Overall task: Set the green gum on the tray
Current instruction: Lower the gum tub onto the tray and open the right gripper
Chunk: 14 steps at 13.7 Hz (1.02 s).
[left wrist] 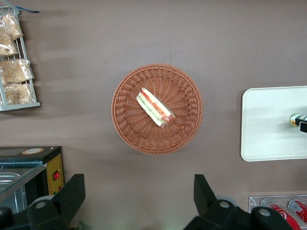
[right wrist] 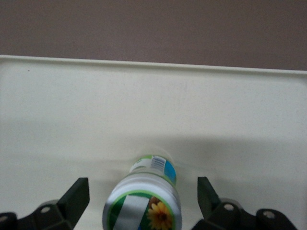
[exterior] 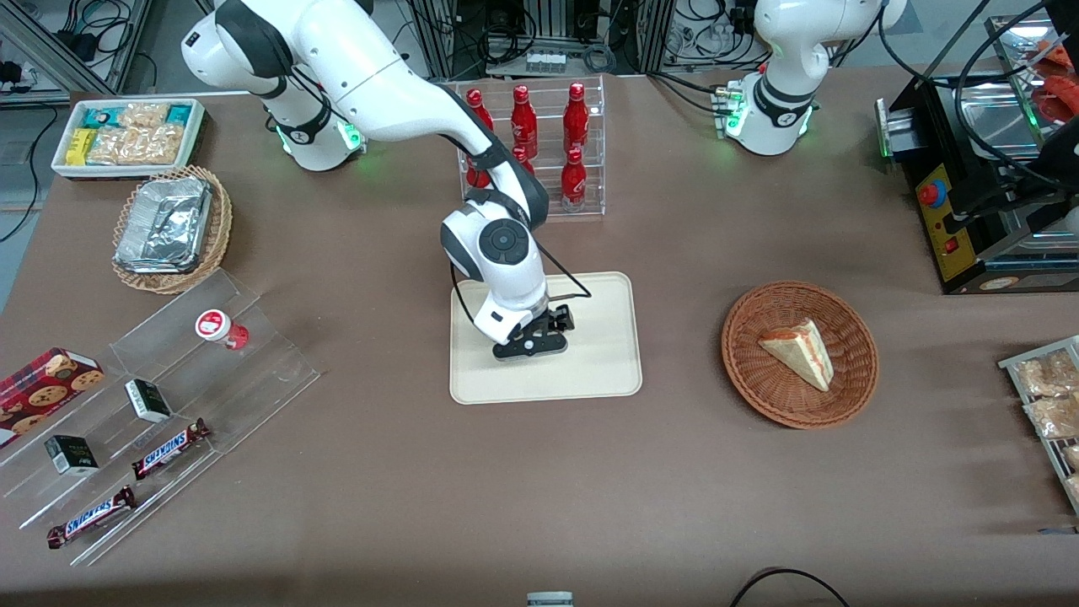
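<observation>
The green gum point(right wrist: 144, 196), a small white bottle with a green-and-white lid and a green-blue label band, stands on the cream-beige tray point(right wrist: 144, 105). My gripper point(right wrist: 142, 187) is open around it, with a clear gap between the bottle and each finger point(right wrist: 76, 196). In the front view the gripper point(exterior: 535, 337) is low over the tray point(exterior: 607, 371) and the arm hides the gum. The left wrist view shows the gum point(left wrist: 296, 119) on the tray point(left wrist: 268, 134).
A red-lidded bottle point(exterior: 221, 329) stands on the clear stepped shelf point(exterior: 169, 405) toward the working arm's end. A wicker basket point(exterior: 851, 388) with a sandwich lies toward the parked arm's end. A rack of red bottles point(exterior: 539, 143) stands farther from the camera than the tray.
</observation>
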Each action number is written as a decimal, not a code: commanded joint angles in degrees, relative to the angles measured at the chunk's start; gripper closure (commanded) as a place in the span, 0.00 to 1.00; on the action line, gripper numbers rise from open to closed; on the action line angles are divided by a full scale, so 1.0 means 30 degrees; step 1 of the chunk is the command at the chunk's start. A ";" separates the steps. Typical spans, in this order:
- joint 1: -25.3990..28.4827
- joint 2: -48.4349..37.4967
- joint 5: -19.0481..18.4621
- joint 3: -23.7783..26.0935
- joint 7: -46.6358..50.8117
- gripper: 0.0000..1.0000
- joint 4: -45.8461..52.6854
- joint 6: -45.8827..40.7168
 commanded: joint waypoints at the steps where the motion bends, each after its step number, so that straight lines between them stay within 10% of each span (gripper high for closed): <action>1: 0.0022 -0.0829 -0.0212 -0.0168 -0.0143 0.00 0.0207 -0.1368; 14: -0.2375 -0.6834 -0.0182 -0.1135 -0.7840 0.00 0.0148 -1.1473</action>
